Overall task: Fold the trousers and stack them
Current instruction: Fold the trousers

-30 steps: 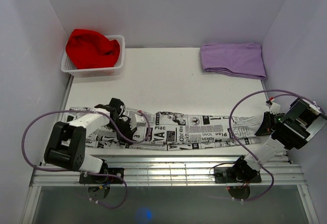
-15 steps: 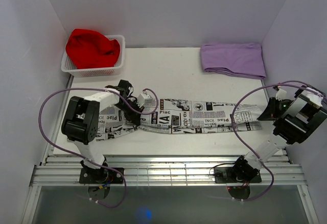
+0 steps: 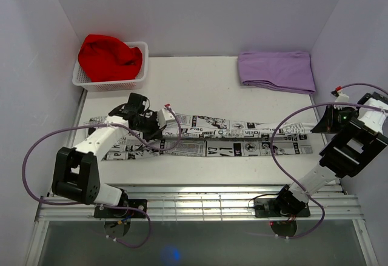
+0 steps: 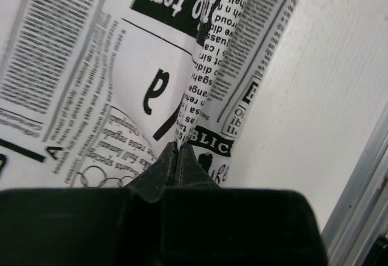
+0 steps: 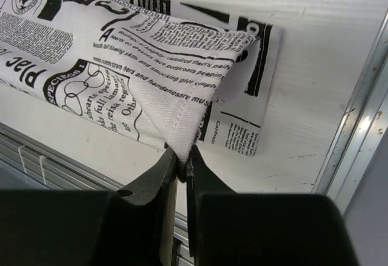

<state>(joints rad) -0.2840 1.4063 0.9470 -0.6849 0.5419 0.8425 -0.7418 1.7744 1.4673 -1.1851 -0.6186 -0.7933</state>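
Observation:
The trousers (image 3: 212,139), white with black newspaper print, lie stretched in a long strip across the table from left to right. My left gripper (image 3: 153,125) is shut on a raised fold of the trousers (image 4: 200,96) near their left end. My right gripper (image 3: 324,123) is shut on a lifted corner of the trousers (image 5: 182,114) at their right end, with the cloth pulled up above the table. In the right wrist view the pinched corner shows its plain white inner side.
A white basket (image 3: 134,83) with a red cloth (image 3: 108,57) stands at the back left. A folded lilac cloth (image 3: 276,70) lies at the back right. The metal rail (image 3: 212,198) runs along the table's near edge; the rail (image 5: 364,96) also shows beside the right gripper.
Both grippers have lifted the trousers and carried them away from the front edge towards the back; the strip now lies farther from the rail.

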